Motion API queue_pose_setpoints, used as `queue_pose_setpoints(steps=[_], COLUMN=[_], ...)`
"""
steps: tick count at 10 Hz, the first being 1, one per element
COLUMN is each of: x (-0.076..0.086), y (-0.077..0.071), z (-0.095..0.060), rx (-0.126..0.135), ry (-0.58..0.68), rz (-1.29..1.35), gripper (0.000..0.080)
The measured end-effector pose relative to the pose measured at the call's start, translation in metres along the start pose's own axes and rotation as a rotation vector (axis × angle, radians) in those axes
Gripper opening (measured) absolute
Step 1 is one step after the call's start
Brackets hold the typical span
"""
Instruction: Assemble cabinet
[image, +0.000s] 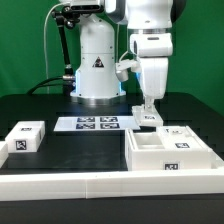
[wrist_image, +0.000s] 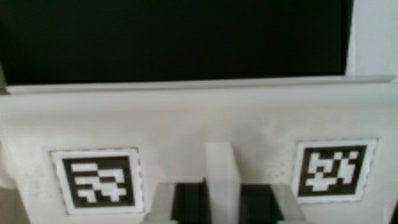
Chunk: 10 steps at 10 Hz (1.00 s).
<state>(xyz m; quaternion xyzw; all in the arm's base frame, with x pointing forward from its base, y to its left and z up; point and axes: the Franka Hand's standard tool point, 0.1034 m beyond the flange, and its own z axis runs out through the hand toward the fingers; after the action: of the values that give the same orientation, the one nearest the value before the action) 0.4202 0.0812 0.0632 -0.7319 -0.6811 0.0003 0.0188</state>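
Observation:
The cabinet (image: 170, 152), a large white open box with marker tags, lies on the black table at the exterior view's right. My gripper (image: 148, 108) reaches straight down at the box's far corner onto a small white tagged panel (image: 148, 119). In the wrist view my gripper (wrist_image: 224, 190) has its two dark fingers (wrist_image: 189, 205) pressed against either side of a raised white ridge of that panel (wrist_image: 222, 165). One marker tag (wrist_image: 96, 180) lies on each side of the ridge. The gripper is shut on the panel.
A lone small white tagged block (image: 25, 137) sits at the exterior view's left. The marker board (image: 97, 123) lies flat in front of the robot's base (image: 98, 70). A long white rail (image: 100, 185) runs along the table's near edge.

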Motion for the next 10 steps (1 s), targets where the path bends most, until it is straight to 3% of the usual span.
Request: queue_pose_setpoints(steps=[4,7,9,10], x=[-0.020,-0.021,-0.015,-0.012], y=[0.009,0.032,0.041,0.042], z=[0.000,-0.004,-0.003,0.001], rx=[-0.004,-0.008,0.029,0.030], ry=[0.002,0.007,-0.001,0.004], rz=[0.042,0.066,0.095,0.104], gripper=[0.0069,0.0069,0.0069,0.0069])
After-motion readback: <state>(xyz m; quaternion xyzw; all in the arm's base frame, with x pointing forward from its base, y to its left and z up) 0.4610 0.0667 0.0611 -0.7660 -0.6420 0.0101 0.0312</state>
